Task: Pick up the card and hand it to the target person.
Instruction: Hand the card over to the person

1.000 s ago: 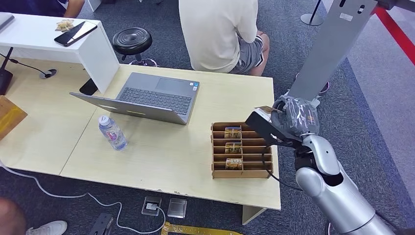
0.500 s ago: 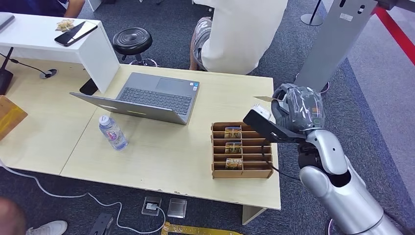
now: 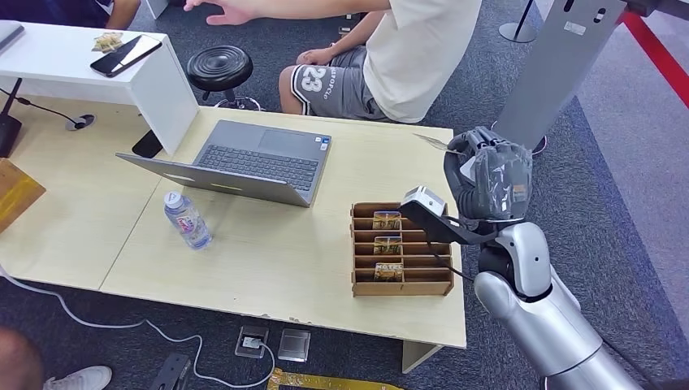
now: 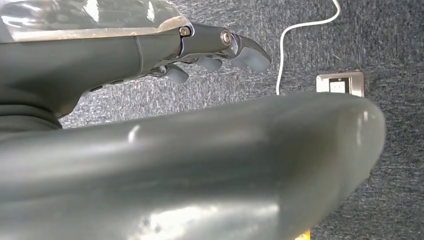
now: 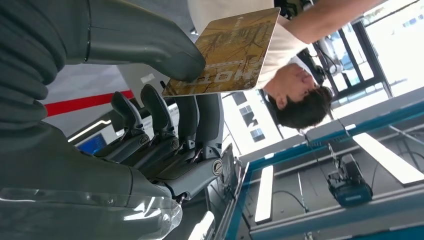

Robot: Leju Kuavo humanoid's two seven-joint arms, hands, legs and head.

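Note:
My right hand (image 3: pixel 487 177) is raised past the table's right edge, above the wooden card rack (image 3: pixel 402 278). It pinches a gold-brown card (image 3: pixel 430 142) between thumb and fingers, the card's edge pointing at the person. The right wrist view shows the card (image 5: pixel 225 52) printed with letters and clamped under the thumb (image 5: pixel 145 37). The person (image 3: pixel 426 45), in a cream shirt and grey shorts, sits across the table facing it, one arm stretched out to the left. The rack holds more cards (image 3: pixel 387 244). My left hand (image 4: pixel 220 47) hangs over carpet, holding nothing.
An open laptop (image 3: pixel 252 162) and a water bottle (image 3: pixel 188 219) sit on the pale table (image 3: pixel 268 260). A white shelf (image 3: pixel 154 81) carries a phone (image 3: pixel 123 55). A black stool (image 3: pixel 219 67) stands behind the table, and a grey panel (image 3: pixel 556 69) leans at the right.
My right hand has lifted the card higher and farther toward the person. The person has turned from back-facing to face the table and stretched an arm out to the left.

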